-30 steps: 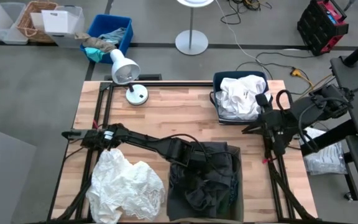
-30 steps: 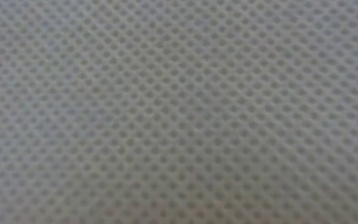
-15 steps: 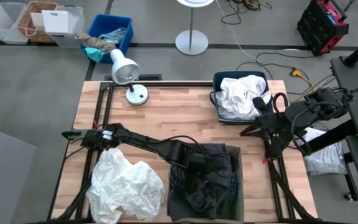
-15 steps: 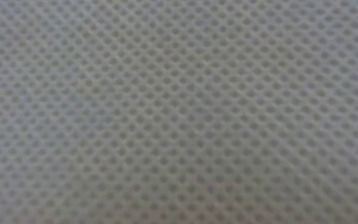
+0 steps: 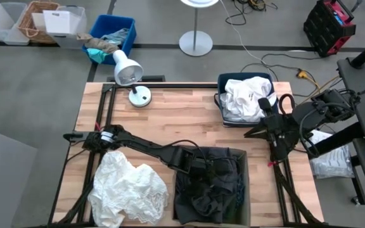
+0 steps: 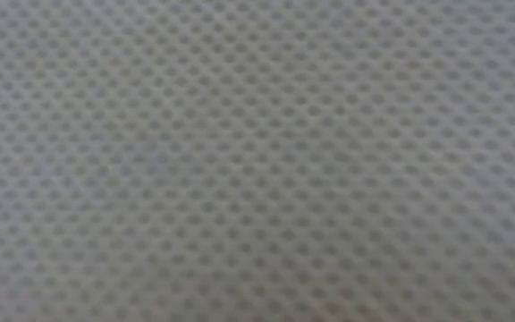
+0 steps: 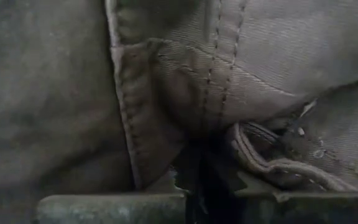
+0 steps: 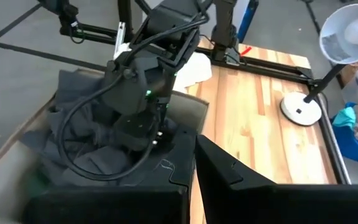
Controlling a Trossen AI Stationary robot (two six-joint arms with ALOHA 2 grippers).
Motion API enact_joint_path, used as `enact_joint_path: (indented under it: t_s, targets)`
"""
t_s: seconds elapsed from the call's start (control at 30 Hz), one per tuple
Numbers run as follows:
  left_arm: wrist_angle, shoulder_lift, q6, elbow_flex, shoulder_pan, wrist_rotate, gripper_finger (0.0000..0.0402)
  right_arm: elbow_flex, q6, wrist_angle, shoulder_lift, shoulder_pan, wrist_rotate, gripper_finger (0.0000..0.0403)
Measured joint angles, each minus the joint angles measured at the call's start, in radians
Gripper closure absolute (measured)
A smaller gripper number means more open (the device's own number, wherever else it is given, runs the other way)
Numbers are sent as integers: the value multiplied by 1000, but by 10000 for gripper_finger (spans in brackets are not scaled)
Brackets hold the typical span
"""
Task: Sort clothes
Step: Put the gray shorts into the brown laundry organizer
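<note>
A grey floor surrounds the wooden desk (image 5: 182,111), with a blue bin of pale rags (image 5: 109,37) behind its far left corner and a white desk lamp (image 5: 129,77) standing on the far left part of the top.

The left claw (image 5: 203,166) is down in the open box (image 5: 243,190) at the near edge of the desk, buried among the dark clothes (image 5: 211,190) heaped inside. Its fingers are pressed together; the left wrist view shows only stitched grey-brown fabric (image 7: 229,81) bunched right against the fingertips (image 7: 110,205), and whether a fold is actually caught between them cannot be made out. The left arm runs from its mount at the desk's left edge, low and nearly flat across the top, to the box — its wrist tips downward into the heap.

The right claw (image 5: 253,132) hangs over the desk's right side, just in front of the dark bin (image 5: 222,81) that holds white clothes (image 5: 246,98). Its fingers are pressed together and carry nothing. The right arm is folded back over its mount at the right edge, with the claw pointing toward the middle of the desk; its wrist view looks across at the left arm's wrist sunk in the box.

A crumpled white garment (image 5: 128,190) lies loose on the near left part of the desk, just beside the box. The low view is filled entirely by a pale mesh fabric (image 6: 257,161) right against the lens.
</note>
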State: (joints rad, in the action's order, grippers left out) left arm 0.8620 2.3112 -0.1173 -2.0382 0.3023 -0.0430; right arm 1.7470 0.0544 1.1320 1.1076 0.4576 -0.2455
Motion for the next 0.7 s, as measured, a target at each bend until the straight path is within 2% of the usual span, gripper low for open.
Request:
enact_joint_path:
  t_s: [0.1, 0.43, 0.53, 0.7]
  targets:
    - [-44, -4, -1, 40, 0, -5, 402, 0, -1, -1, 0, 0, -17, 390]
    - [-47, -4, -12, 47, 2, -45, 401, 0, -14, -11, 1, 0, -18, 390]
    - [13, -3, -22, -9, 1, -39, 401, 0, -18, -16, 1, 0, -19, 390]
    - [173, 15, -19, -172, 0, -33, 402, 0, -21, -18, 1, 0, -19, 390]
